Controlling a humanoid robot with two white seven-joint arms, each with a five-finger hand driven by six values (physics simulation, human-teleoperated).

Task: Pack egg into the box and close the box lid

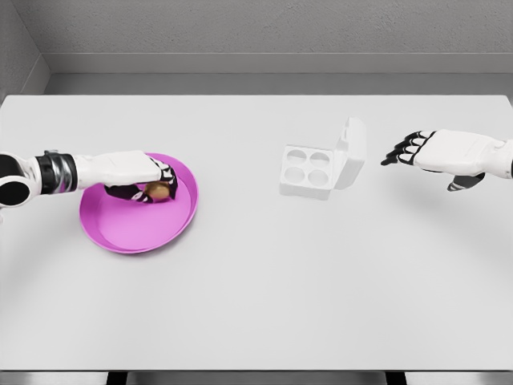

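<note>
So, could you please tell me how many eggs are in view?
1: a brown egg in the pink bowl, under the left hand; the hand could hide more.

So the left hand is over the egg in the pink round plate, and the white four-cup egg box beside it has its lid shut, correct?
Not quite: the head view shows the white four-cup egg box with its lid open, tilted up to the right of four empty cups. The left hand is indeed on the brown egg in the pink round plate.
</note>
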